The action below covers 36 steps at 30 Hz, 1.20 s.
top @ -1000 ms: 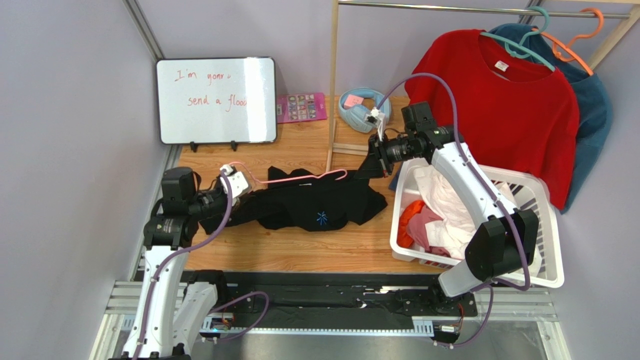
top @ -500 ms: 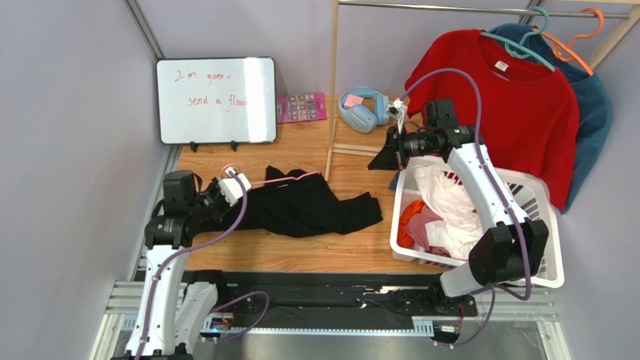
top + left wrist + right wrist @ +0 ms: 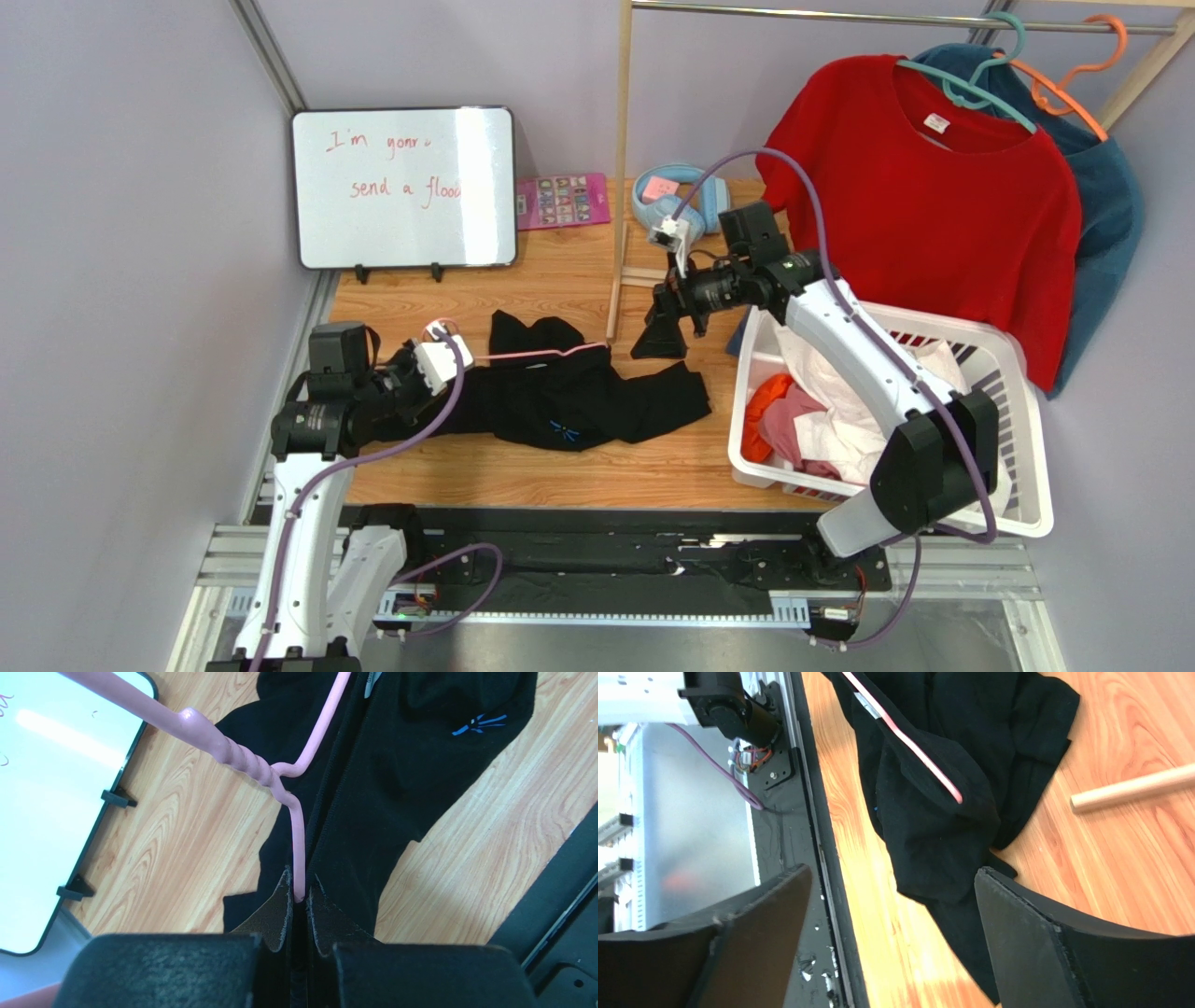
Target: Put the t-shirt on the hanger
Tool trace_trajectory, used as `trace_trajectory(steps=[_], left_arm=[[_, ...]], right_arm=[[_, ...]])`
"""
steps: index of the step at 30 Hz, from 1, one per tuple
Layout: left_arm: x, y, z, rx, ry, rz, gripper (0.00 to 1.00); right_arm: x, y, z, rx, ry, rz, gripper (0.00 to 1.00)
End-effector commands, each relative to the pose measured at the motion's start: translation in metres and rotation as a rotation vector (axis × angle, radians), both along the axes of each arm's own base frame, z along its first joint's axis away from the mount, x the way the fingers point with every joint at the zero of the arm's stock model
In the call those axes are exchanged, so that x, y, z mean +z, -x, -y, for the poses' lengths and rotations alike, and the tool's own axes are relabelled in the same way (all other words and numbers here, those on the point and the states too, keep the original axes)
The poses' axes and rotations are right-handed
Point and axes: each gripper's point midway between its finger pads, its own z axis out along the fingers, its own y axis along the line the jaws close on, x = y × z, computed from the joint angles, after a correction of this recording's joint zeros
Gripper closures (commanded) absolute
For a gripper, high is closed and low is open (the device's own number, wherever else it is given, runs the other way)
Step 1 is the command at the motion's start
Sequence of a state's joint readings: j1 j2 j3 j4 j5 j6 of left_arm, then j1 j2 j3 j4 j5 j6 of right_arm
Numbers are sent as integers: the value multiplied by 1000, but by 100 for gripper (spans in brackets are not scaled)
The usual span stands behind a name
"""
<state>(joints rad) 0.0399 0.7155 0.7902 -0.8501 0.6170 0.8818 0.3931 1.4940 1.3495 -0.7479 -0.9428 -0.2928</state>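
holding the hanger (image 3: 235, 749) pinched tight in the left gripper (image 3: 300, 883), with the right gripper (image 3: 891, 882) spread wide, empty, near the t-shirt (image 3: 393, 763).

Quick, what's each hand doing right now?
Left hand: closed on the pink hanger.
Right hand: open, holding nothing.

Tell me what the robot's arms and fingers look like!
The left arm and right arm are white tubes with chunky black joints. A purple cable loops along each, and a small white camera box sits by each wrist. The fingers are black, flat wedges.
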Motion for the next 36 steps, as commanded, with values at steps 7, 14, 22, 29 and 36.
trace_trajectory(steps=[7,14,22,29,36], left_arm=[[32,-4,12,-59,56,40,100],[34,-2,14,-67,62,35,100],[40,0,15,-65,75,24,100],[36,5,12,-60,52,14,100],[29,0,6,-39,31,17,100]], right_arm=[[-40,-10,-37,231,-19,260,4],[-58,-22,-50,273,-15,349,10],[-80,-20,-68,323,2,330,21],[-94,-21,-60,321,41,304,66],[-84,-27,-38,277,79,309,100]])
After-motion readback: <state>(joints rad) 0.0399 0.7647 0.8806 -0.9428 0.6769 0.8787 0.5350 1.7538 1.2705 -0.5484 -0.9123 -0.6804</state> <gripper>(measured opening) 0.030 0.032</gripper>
